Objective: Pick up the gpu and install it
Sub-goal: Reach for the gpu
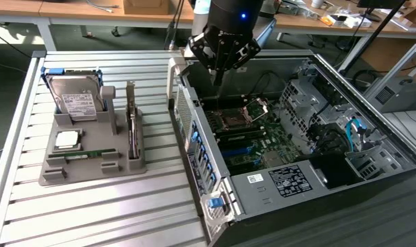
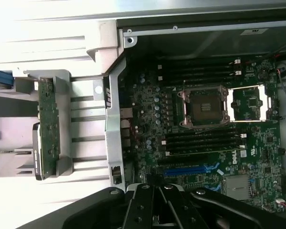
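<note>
Firstly, at the exterior view's left, a grey holder point(image 1: 91, 172) lies on the slatted desk point(image 1: 111, 216), near the desk's left edge. At the holder's far left corner a silver hard drive point(image 1: 74, 100) with a white label stands upright. In front of it lies a square processor chip point(image 1: 67, 139), and just in front of that a narrow green memory stick point(image 1: 84, 153) lies flat.

Along the holder's right edge stands the gpu point(image 1: 132, 128) point(image 2: 48, 129). It rests on its long edge in a slot, and its silver bracket is at the far end. Nothing touches it. A grey post of the holder rises between it and the hard drive.

Further right, well apart from the holder, an open computer case point(image 1: 194, 118) lies on its side at the desk's right edge. Its near wall, with a row of blue tabs, stands between the gpu and the motherboard point(image 1: 263, 144). On the board the open processor socket point(image 1: 235, 121) point(image 2: 202, 106) shows, with memory slots beside it and black cables at the right.

The black arm point(image 1: 228, 20) hangs over the case's far left corner. Its jaws are pressed together, hold nothing, and point down at the board, above the case and apart from the gpu.
</note>
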